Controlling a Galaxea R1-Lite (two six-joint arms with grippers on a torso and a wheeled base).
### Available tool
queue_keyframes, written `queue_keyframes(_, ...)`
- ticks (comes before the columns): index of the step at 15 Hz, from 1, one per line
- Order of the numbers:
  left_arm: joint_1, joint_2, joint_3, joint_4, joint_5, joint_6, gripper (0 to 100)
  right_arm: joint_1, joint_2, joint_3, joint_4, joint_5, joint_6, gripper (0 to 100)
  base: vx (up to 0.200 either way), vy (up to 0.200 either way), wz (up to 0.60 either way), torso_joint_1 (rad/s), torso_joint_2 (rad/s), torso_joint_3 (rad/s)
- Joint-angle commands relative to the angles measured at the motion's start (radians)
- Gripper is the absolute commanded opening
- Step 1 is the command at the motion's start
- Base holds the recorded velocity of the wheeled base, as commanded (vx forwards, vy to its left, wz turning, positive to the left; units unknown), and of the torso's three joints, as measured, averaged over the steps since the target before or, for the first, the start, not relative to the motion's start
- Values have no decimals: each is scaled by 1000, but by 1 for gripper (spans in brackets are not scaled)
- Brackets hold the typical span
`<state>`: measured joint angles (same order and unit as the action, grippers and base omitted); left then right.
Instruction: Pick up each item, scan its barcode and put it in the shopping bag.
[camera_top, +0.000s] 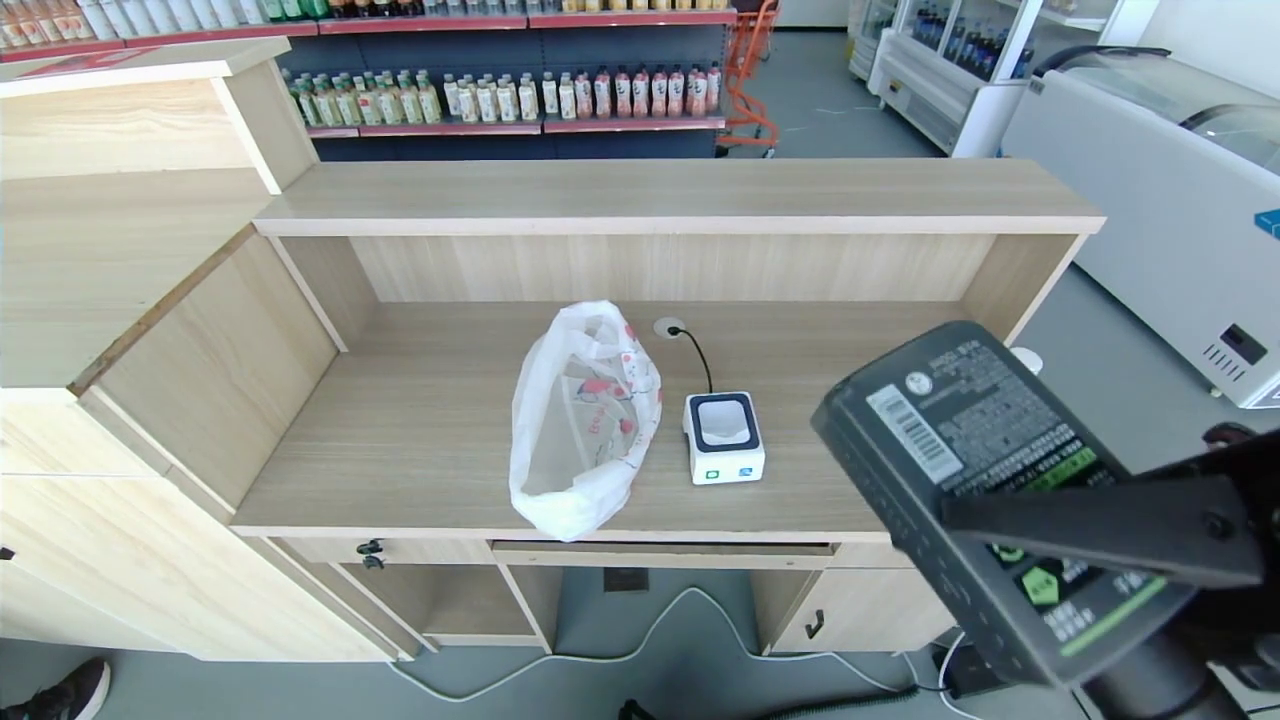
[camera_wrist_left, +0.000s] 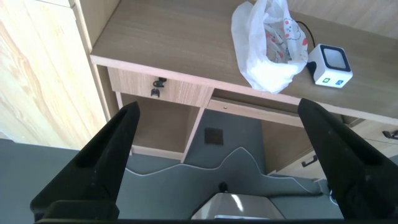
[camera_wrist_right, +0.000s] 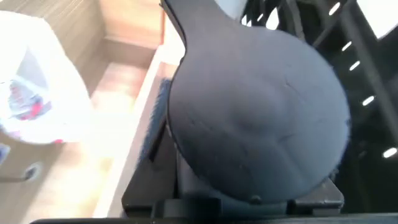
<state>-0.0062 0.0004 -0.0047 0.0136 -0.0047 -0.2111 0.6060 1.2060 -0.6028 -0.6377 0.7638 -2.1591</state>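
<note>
Nearest, the right gripper (camera_top: 1010, 525) is clamped on a dark grey packet (camera_top: 960, 430), held high off the counter's (camera_top: 420, 430) right end with its barcode side facing upward. I'd say the pick is done and the scan is in hand: that label needs turning down over the scanner (camera_top: 724, 436). The left gripper (camera_wrist_left: 219, 109) hangs before the counter's front, fingers (camera_wrist_left: 106, 162) wide apart, empty. Farther in, the scanner sits just beside the white shopping bag (camera_top: 585, 420).
</note>
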Motion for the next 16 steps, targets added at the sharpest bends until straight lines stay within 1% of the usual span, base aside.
queue_keyframes(1,0,0,0,0,0,-1,100,-308,-114,-8,113,-179,344,0,0,0,0,0,0,0)
queue_keyframes(2,0,0,0,0,0,-1,100,-462,-155,-14,112,-284,552,0,0,0,0,0,0,0)
queue_keyframes(3,0,0,0,0,0,-1,100,-588,-160,-11,113,-340,743,0,0,0,0,0,0,0)
queue_keyframes(4,0,0,0,0,0,-1,100,-687,-155,5,113,-340,891,0,0,0,0,0,0,0)
queue_keyframes(5,0,0,0,0,0,-1,100,-781,-152,21,113,-340,983,0,0,0,0,0,0,0)
queue_keyframes(6,0,0,0,0,0,-1,100,-838,-151,31,113,-342,1026,0,0,0,0,0,0,0)
queue_keyframes(7,0,0,0,0,0,-1,100,-859,-146,37,113,-342,1081,0,0,0,0,0,0,0)
queue_keyframes(9,0,0,0,0,0,-1,100,-865,-121,40,108,-342,1217,0,0,0,0,0,0,0)
queue_keyframes(10,0,0,0,0,0,-1,100,-873,-112,38,101,-345,1251,0,0,0,0,0,0,0)
queue_keyframes(11,0,0,0,0,0,-1,100,-881,-101,38,90,-350,1326,0,0,0,0,0,0,0)
queue_keyframes(13,0,0,0,0,0,-1,100,-881,-89,34,88,-371,1383,0,0,0,600,2,7,5)
queue_keyframes(16,0,0,0,0,0,-1,100,-839,26,-22,53,-486,1501,0,0,0,600,2,1,4)
